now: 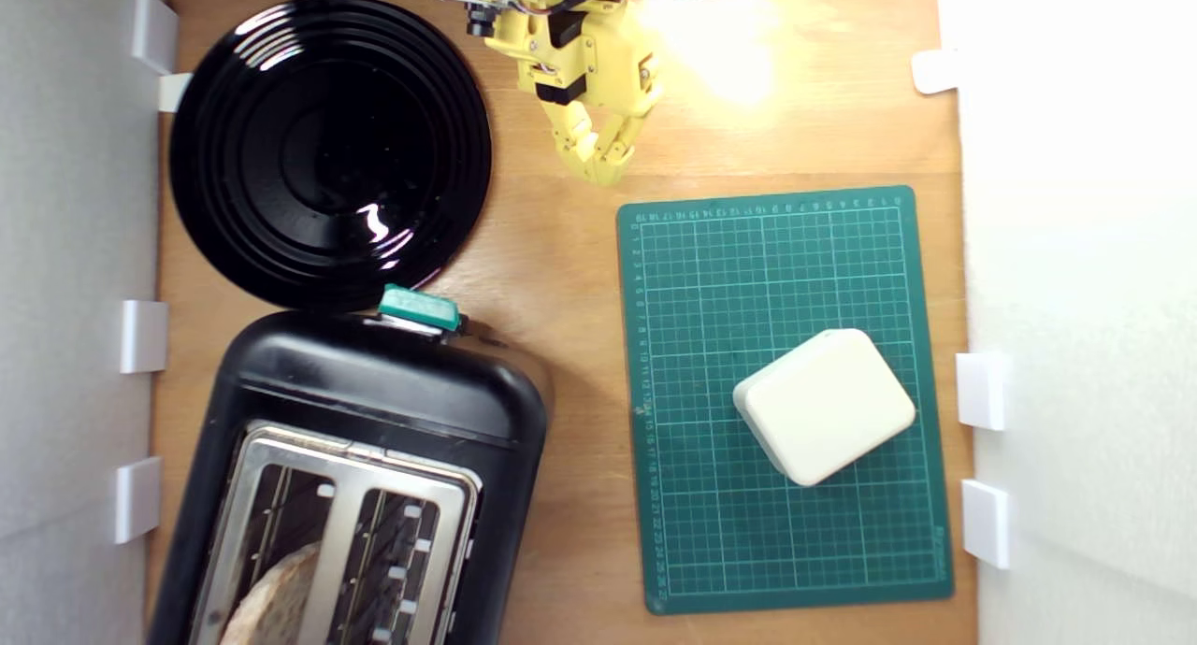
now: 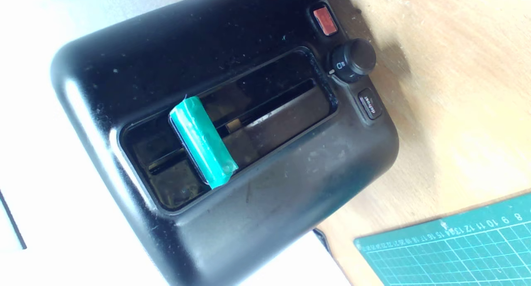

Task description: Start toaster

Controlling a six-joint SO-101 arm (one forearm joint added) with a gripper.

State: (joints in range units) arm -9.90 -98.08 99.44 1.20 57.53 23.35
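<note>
Yellow gripper (image 1: pixel 601 164) at the top of the exterior view, tips pointing down toward the worktop (image 1: pixel 561 271), fingers close together with nothing between them, well apart from everything else.

Wooden worktop bordered by white walls with small white brackets (image 1: pixel 143 336) along both sides.

Glossy black toaster (image 1: pixel 374 439) at the bottom of the exterior view's left, tilted slightly, silver top plate with 2 slots, a slice of bread (image 1: pixel 276 598) sitting in the slot nearer the exterior view's left. Seen end-on in the wrist view (image 2: pixel 257 203), with a recessed lever track.

Green cutting mat (image 1: pixel 711 280) with a white grid on the exterior view's right, lying flat, near the toaster but not touching it.

Round black plate (image 1: pixel 329 150) above the toaster, its rim just beside the toaster's end.

Cream rounded block (image 1: pixel 825 405) resting on the mat, turned at an angle.

Teal-green lever knob (image 1: pixel 418 308) on the toaster's end facing the plate, in the wrist view (image 2: pixel 203 141) sitting toward the top-plate end of the track.

Black dial (image 2: pixel 352 60), red button (image 2: pixel 325 20) and defrost button (image 2: pixel 369 104) near the toaster's base.
</note>
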